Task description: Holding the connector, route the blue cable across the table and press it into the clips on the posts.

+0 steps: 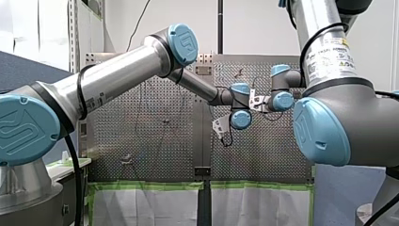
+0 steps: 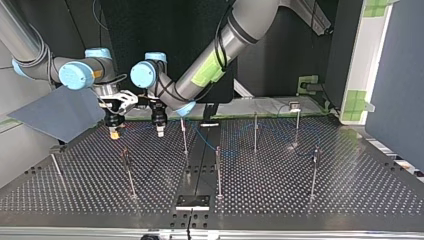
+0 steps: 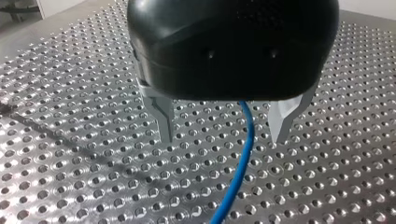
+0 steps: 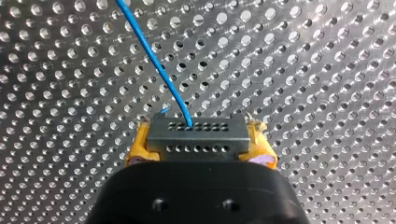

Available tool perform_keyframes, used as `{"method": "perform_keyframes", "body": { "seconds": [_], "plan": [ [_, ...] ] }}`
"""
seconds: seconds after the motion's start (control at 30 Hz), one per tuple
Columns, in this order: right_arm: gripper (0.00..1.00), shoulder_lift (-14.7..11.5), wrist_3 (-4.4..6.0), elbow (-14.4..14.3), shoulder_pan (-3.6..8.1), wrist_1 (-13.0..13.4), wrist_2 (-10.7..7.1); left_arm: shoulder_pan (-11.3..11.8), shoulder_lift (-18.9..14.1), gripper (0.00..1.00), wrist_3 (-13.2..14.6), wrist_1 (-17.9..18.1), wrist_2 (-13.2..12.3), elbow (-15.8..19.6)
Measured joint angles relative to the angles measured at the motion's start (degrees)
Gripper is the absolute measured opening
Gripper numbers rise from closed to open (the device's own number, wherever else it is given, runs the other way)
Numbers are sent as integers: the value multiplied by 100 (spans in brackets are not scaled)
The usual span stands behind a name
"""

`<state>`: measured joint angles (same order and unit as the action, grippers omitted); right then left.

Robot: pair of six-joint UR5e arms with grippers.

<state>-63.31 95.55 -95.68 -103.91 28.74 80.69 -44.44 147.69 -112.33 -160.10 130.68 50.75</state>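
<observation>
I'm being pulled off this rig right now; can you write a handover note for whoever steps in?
My right gripper: shut on the connector, yellow pads at its ends.
My left gripper: open, the blue cable running loose between its fingers.
Both hang close together over the table at the top view's left; the posts stand across it.
Done: connector grasped. Whether the cable is seated on any post is too faint to tell.
Left: route the cable, press it in at each post.

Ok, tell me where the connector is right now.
The connector is clamped in my right gripper, between its yellow pads, over the perforated table at the top view's left, beside my left gripper.
</observation>
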Motion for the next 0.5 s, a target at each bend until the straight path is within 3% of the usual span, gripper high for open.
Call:
{"method": "perform_keyframes", "body": {
  "seconds": [0.13,0.17,0.2,0.27,0.3,0.37,0.4,0.47,0.5],
  "plan": [
    [0,-1,0,0,-2,-2,0,13,0,100,-3,-19,43,74],
    [0,-1,0,0,-2,-1,0,15,1,82,-1,-20,58,95],
    [0,-1,0,0,-2,-1,0,18,1,82,5,-18,84,129],
    [0,-2,0,0,-5,-1,0,24,4,57,18,-12,111,166],
    [0,-2,0,0,-9,-2,0,26,2,57,32,-5,118,181],
    [0,-2,0,0,-14,-4,0,28,1,26,57,14,115,192],
    [0,-2,0,0,-16,-6,0,28,1,26,67,30,105,195],
    [0,-6,-4,0,-18,-10,0,29,0,4,71,48,78,195],
    [0,-10,-10,1,-18,-13,0,32,0,4,67,54,57,195]
  ]
}}
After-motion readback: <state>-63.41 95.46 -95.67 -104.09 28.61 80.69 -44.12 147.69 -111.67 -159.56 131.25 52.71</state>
